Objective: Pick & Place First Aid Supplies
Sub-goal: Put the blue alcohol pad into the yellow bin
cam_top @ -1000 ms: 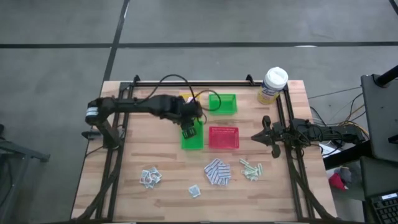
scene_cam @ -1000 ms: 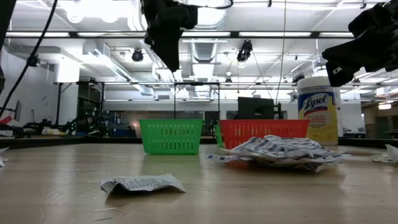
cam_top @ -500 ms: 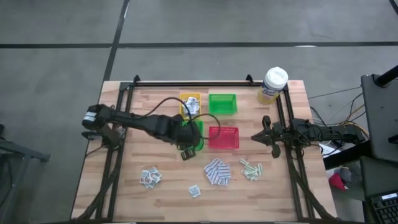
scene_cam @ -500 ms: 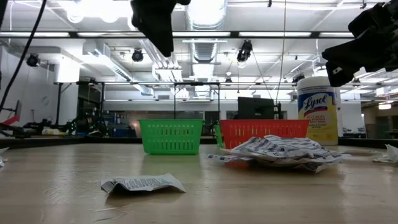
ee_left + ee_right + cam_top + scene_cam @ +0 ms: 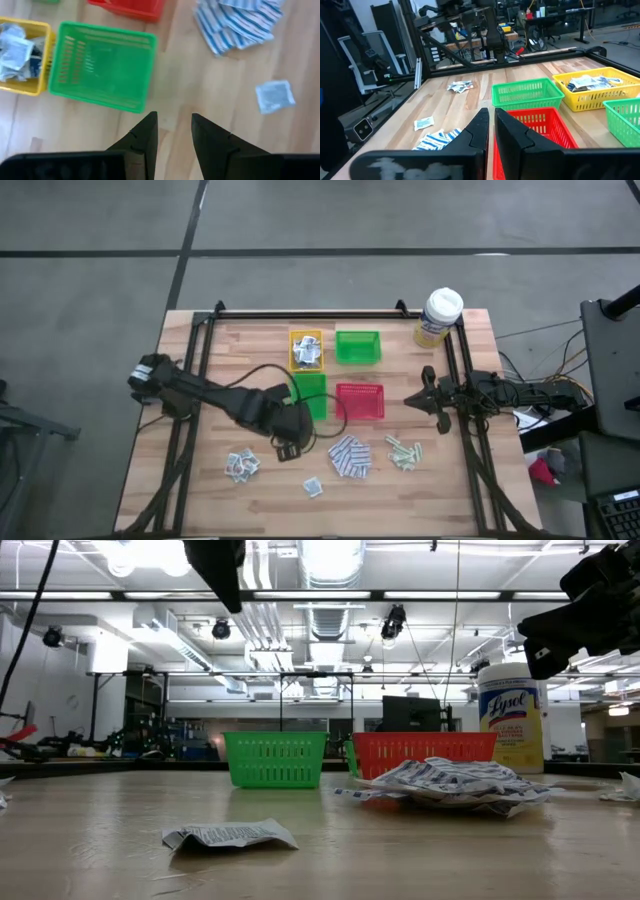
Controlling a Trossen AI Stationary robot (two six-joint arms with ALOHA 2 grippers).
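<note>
The first aid supplies lie on the table's near half: white-grey sachets (image 5: 241,465), one lone sachet (image 5: 313,487) (image 5: 275,96), a heap of blue-and-white pads (image 5: 350,457) (image 5: 240,22) and pale green strips (image 5: 404,452). More packets lie in the yellow tray (image 5: 306,350) (image 5: 20,55). My left gripper (image 5: 288,450) (image 5: 173,117) hangs open over bare wood just near of the green tray (image 5: 310,395), with nothing between its fingers. My right gripper (image 5: 415,400) (image 5: 491,125) waits shut at the right side, pointing level toward the trays.
A second green tray (image 5: 358,346) and a red tray (image 5: 360,400) stand beside the others mid-table. A yellow canister with a white lid (image 5: 438,317) stands at the far right corner. A black frame (image 5: 300,312) runs along the table's far and side edges.
My left gripper has swung from above the near green tray toward the table's near edge and a little left, and now hangs over bare wood between that tray and the sachets. The supplies and trays have stayed put.
</note>
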